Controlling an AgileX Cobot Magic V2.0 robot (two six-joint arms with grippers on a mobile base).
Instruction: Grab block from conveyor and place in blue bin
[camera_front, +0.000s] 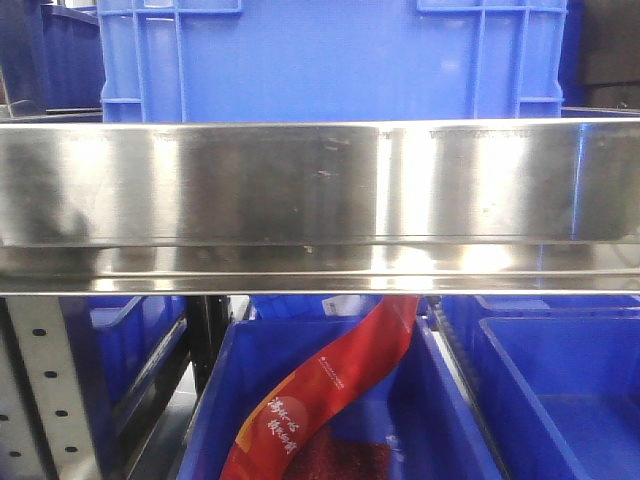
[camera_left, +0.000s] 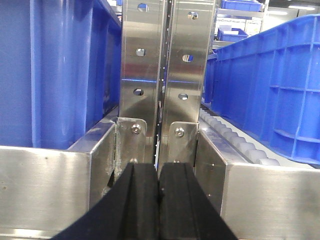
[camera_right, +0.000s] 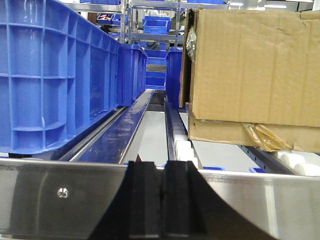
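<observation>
Both pairs of jaws are pressed together with nothing between them. In the left wrist view the left gripper (camera_left: 159, 200) shows two black pads meeting along a thin seam, aimed at a pair of perforated steel uprights (camera_left: 167, 70) just beyond a brushed steel rail (camera_left: 45, 185). In the right wrist view the right gripper (camera_right: 161, 200) is closed the same way, sitting just behind another steel rail (camera_right: 60, 190) and looking down a lane of white rollers (camera_right: 182, 147).

No block shows in any view, so its heading and long axis cannot be told, nor can its weight, stiffness or surface; where to take hold has to wait until it appears. The dark woven belt of the conveyor is not visible either; only rollers and steel framing show.

Moving outward, a blue crate (camera_right: 50, 75) stands to the left of the right arm's lane and a cardboard box (camera_right: 255, 65) to its right, resting on the rollers. The front view is filled by a wide steel beam (camera_front: 320, 200), with a blue bin (camera_front: 330, 60) above and behind it and another blue bin (camera_front: 440, 420) below holding a red packet (camera_front: 320, 400). Which bin is the target is unclear.
</observation>
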